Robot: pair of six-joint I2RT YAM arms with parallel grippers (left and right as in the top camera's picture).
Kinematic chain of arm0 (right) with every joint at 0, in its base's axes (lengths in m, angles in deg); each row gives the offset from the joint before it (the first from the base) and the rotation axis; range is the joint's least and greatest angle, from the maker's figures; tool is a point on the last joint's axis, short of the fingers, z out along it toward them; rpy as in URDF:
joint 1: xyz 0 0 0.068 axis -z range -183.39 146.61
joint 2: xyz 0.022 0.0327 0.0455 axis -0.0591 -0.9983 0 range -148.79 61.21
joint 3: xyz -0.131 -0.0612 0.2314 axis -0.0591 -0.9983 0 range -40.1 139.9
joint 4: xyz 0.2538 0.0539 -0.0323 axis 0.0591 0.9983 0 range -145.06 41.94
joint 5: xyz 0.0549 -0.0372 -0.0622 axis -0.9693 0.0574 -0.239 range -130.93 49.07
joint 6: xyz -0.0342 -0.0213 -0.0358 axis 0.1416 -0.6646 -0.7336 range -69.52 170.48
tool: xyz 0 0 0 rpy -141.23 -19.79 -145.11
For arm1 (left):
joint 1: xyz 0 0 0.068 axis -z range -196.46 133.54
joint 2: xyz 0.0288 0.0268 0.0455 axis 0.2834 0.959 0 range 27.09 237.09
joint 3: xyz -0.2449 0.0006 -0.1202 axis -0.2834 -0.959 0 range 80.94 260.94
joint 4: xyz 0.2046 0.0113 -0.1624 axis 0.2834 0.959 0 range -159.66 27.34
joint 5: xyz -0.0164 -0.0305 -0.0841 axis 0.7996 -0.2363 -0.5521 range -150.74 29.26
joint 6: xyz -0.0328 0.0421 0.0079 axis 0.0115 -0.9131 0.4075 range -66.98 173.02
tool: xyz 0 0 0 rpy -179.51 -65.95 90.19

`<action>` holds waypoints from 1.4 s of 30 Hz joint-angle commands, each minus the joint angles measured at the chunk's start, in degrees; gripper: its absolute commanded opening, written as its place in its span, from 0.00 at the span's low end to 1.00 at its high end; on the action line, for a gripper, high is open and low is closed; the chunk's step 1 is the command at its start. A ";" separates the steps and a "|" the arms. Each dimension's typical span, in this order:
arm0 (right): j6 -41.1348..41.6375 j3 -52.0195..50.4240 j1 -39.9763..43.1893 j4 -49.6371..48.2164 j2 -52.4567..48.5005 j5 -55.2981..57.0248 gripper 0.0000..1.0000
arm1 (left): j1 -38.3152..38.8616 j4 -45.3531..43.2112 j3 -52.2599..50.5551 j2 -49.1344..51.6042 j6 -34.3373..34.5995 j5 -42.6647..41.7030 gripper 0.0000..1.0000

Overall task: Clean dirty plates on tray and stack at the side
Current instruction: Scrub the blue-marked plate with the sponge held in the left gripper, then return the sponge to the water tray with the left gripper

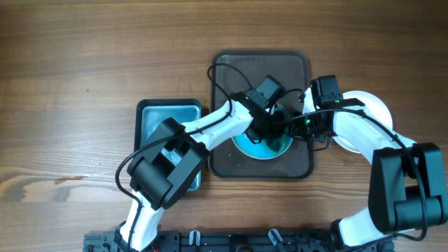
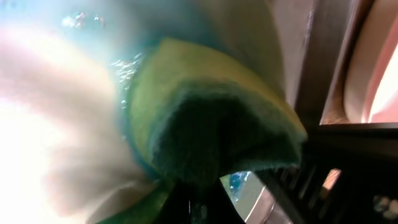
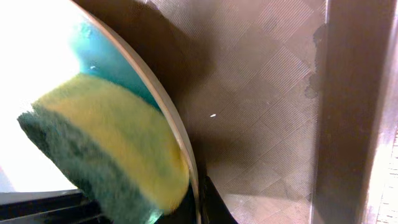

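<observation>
on my overhead feed the tray [image 1: 227,77] sits mid-worktop [image 1: 70,70], and both arms meet over its lower half. one plate [image 1: 260,149] lies there on the tray, its centre smeared blue, and it is partly hidden under the two wrists.

the left arm [image 1: 210,129] reaches in from the lower left. its left jaws are clenched on the sponge [image 2: 211,124], which my left wrist camera shows folded and squeezed, green scouring side toward the lens. the sponge is pressed onto the wet, blue-streaked face of the plate.

the right arm [image 1: 357,129] comes in from the right, and the right jaws are at the plate's right edge. on the right wrist camera the plate's rim runs diagonally down to a dark finger [image 3: 211,202] just beside it, with the sponge lying on the plate close to that rim. i cannot tell whether the right jaws are actually gripping the rim.

a second plate [image 1: 374,105] rests on the worktop just right of the tray, half covered by the right arm. a blue-lined basin [image 1: 157,115] sits beside the tray's left side.
</observation>
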 commanded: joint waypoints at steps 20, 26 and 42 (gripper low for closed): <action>-1.25 -0.96 0.00 -0.46 -1.51 3.15 0.05 | -12.76 24.87 -1.92 -24.17 -0.17 14.29 0.04; -1.25 -0.96 0.00 -1.09 -1.51 3.17 0.04 | -17.77 37.51 -1.92 -30.60 -0.22 28.02 0.04; -1.70 1.66 -1.09 7.02 6.75 5.09 0.04 | -25.46 26.86 -23.56 -32.28 -0.96 25.81 0.79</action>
